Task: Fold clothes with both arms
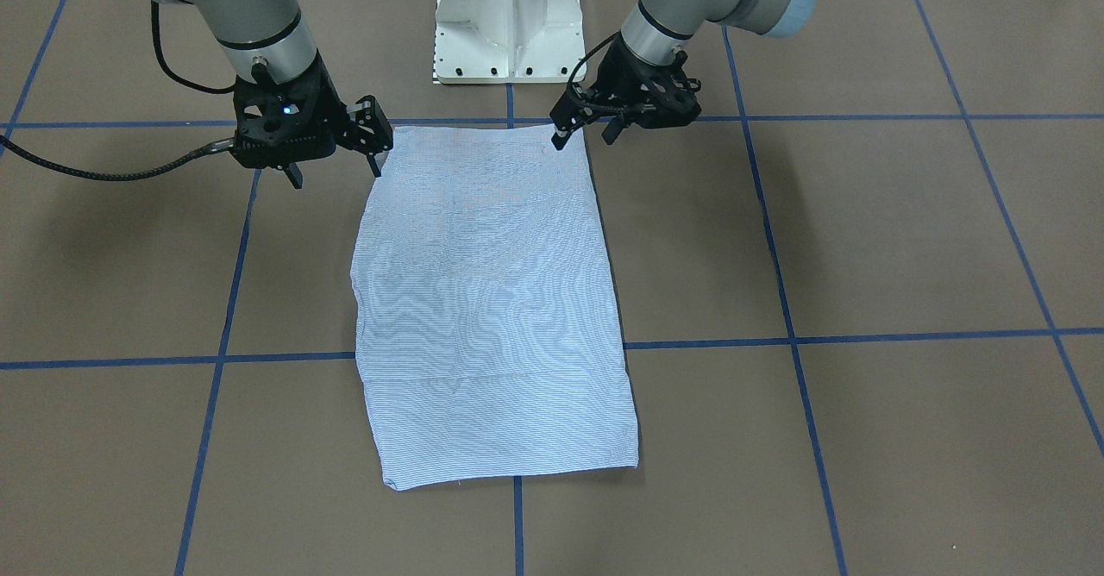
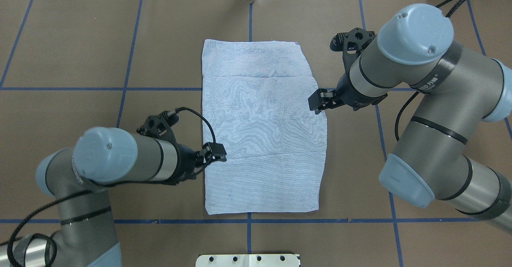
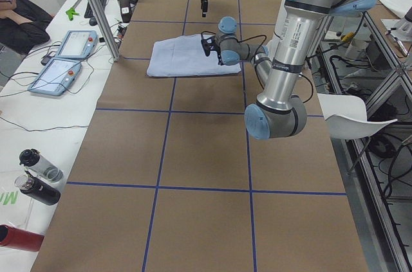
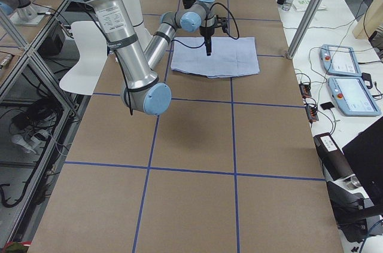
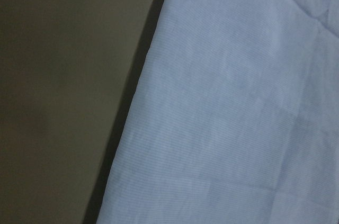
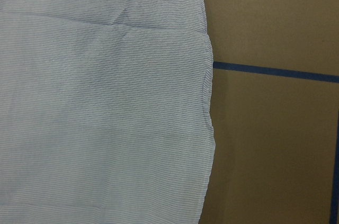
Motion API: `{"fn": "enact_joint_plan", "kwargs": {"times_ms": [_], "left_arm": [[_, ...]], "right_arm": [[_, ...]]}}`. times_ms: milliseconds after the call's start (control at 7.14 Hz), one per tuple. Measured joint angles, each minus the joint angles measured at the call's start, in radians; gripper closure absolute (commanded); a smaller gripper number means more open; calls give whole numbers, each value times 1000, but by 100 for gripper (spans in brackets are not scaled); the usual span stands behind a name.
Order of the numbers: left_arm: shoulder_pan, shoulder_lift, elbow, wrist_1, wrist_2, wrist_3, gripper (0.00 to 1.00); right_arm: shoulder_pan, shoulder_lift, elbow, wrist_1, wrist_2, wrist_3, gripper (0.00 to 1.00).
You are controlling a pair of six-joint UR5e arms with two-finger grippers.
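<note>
Closest to the white pedestal base (image 1: 507,20), both pincers hang over the shirt's robot-side end, one at each corner. The right gripper (image 1: 336,169) has its fingers spread wide and empty, above the corner on its own side. The left gripper (image 1: 585,136) is parted just as far and is also empty; one fingertip looks down onto the opposite corner. Neither tip touches cloth; the wrist views show only flat fabric and bare table (image 1: 862,240).

The shirt (image 1: 492,300) lies between the two, already folded to a long rectangle. Its long axis runs straight away from the base, across a blue tape line (image 1: 707,345), to a far hem well apart from both arms. So the cloth lies inward of and below each pincer, and the left arm is nearer. I judge the next move to be a paired pinch of these near corners, carried along that axis toward the far hem.
</note>
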Motion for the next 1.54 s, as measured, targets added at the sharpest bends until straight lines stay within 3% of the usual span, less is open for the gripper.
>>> {"fn": "enact_joint_plan", "kwargs": {"times_ms": [280, 560, 1261, 1541], "left_arm": [[117, 2, 1, 77, 96, -26, 5], [147, 4, 22, 98, 113, -34, 13], [148, -6, 50, 110, 115, -35, 29], [148, -9, 67, 111, 114, -36, 41]], "right_arm": [[-36, -64, 25, 113, 3, 73, 0], [-64, -112, 29, 199, 2, 135, 0], [-72, -119, 28, 215, 0, 157, 0], [-72, -120, 28, 215, 0, 156, 0]]}}
